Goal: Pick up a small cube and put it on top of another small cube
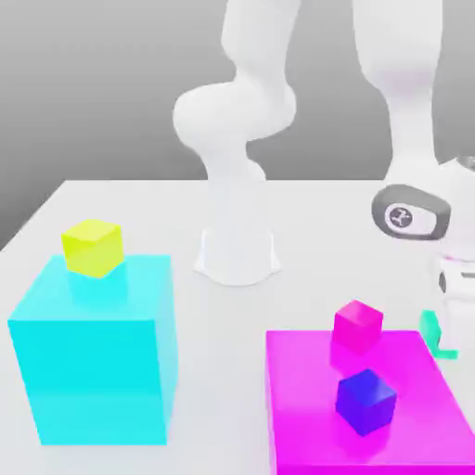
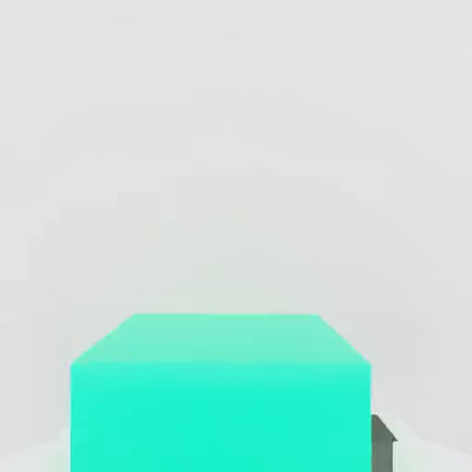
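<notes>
As fingers [image 2: 383,447] close, green cube's [image 2: 221,415] btwn 'em.

Green small cube [image 2: 221,415], level, gripped between fingers [image 2: 383,452]. To exterior view's left of fingers: pink small cube [image 1: 357,327], near; blue small cube [image 1: 365,401], near, corner toward camera; yellow small cube [image 1: 93,248], well apart. None stacked on another.
</notes>
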You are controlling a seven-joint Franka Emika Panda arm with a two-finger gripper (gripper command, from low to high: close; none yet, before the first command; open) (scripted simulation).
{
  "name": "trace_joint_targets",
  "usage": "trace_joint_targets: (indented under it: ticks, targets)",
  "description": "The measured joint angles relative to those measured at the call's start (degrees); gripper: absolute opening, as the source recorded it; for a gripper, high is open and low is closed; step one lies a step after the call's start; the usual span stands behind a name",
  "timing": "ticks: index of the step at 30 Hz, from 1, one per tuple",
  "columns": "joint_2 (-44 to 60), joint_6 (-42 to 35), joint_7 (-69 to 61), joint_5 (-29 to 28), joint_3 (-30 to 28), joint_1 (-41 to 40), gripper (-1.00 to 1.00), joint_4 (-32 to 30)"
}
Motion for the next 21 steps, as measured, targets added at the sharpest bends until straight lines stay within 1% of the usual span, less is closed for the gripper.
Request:
trace_joint_targets:
  ticks: [2,4,6,14,16,17,18,21]
  targets:
    - [-4.11,-3.17,-2.64,3.57,1.78,-1.01,-1.0,-0.81]
    - [-7.06,-7.01,-6.71,6.15,1.34,-2.76,-1.0,0.23]
    - [-8.74,-11.46,-12.09,7.58,-0.8,-6.3,-1.0,3.1]
    - [-13.97,-29.4,-33.68,11.26,-7.75,-24.99,-1.0,15.96]
    - [-11.94,-27.65,-35.34,11.3,-7.26,-28.58,-1.0,16.22]
    - [-10.35,-25.69,-35.41,11.01,-6.63,-27.36,-1.0,15.83]
    - [-8.73,-23.59,-35.31,10.67,-6.55,-27.09,1.0,15.34]
    - [-8.73,-23.6,-35.31,10.67,-6.55,-27.08,1.0,15.34]
